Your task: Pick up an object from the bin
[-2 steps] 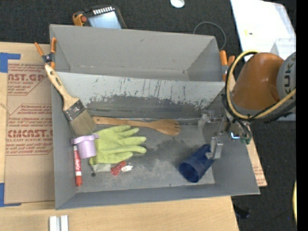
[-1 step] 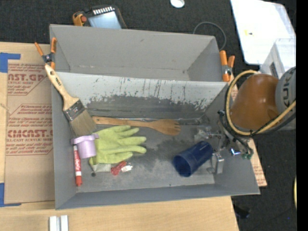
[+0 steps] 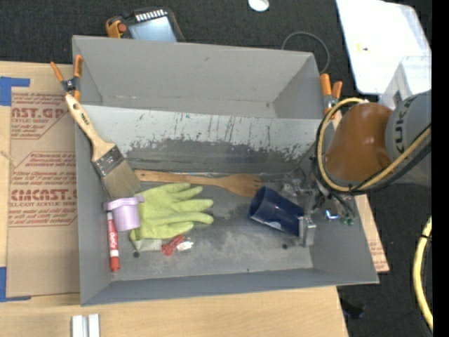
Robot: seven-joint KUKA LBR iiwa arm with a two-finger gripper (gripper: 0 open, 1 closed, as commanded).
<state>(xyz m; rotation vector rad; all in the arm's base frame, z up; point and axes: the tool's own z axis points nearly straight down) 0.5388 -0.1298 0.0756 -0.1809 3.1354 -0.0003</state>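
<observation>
Blue mug (image 3: pixel 275 211), one; seemingly one glove (image 3: pixel 172 211)

View: one camera above the bin (image 3: pixel 88 216), looking down, tilted from its near side.
Facing: toward the far wall (image 3: pixel 196 76).
Range: whole bin in frame, some surround too.
Arm (image 3: pixel 361 142): enters from right.
</observation>
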